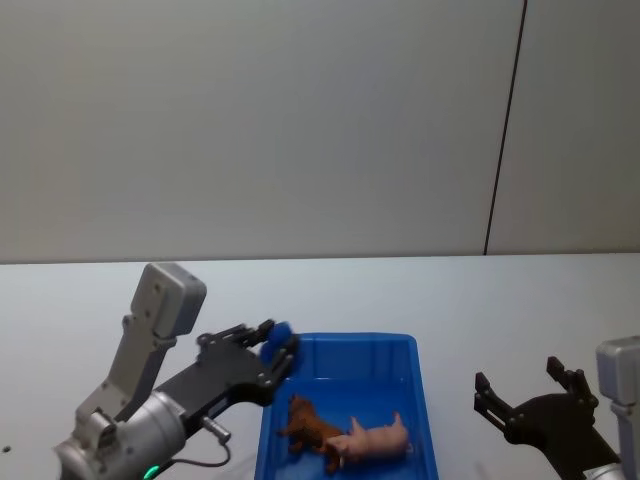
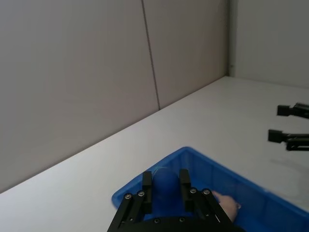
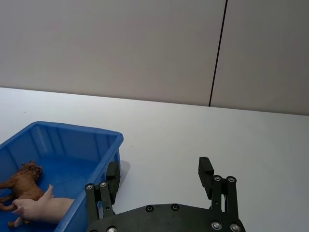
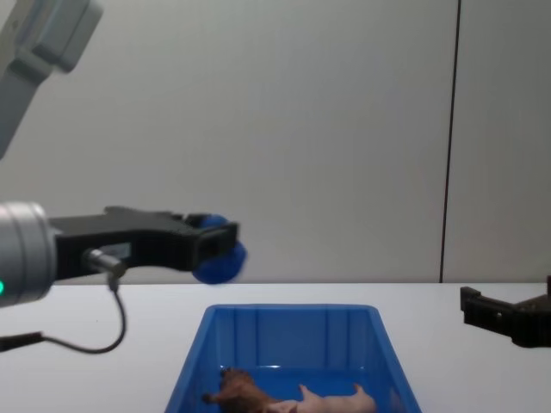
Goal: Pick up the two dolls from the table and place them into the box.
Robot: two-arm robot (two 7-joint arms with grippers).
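The brown lion doll (image 1: 310, 426) and the pale pink pig doll (image 1: 378, 440) lie side by side on the floor of the blue box (image 1: 400, 345); they also show in the chest view, lion (image 4: 239, 391) and pig (image 4: 331, 401), and in the right wrist view, lion (image 3: 23, 180) and pig (image 3: 41, 209). My left gripper (image 1: 277, 350) hovers above the box's far left corner, partly open around a small blue ball (image 4: 217, 258), which sits between its fingers (image 2: 166, 186). My right gripper (image 1: 528, 386) stands open over the white table (image 1: 520, 300), right of the box, holding nothing.
A plain grey wall with a dark vertical seam (image 1: 505, 130) backs the table. Bare tabletop lies left of the box and between the box and my right gripper.
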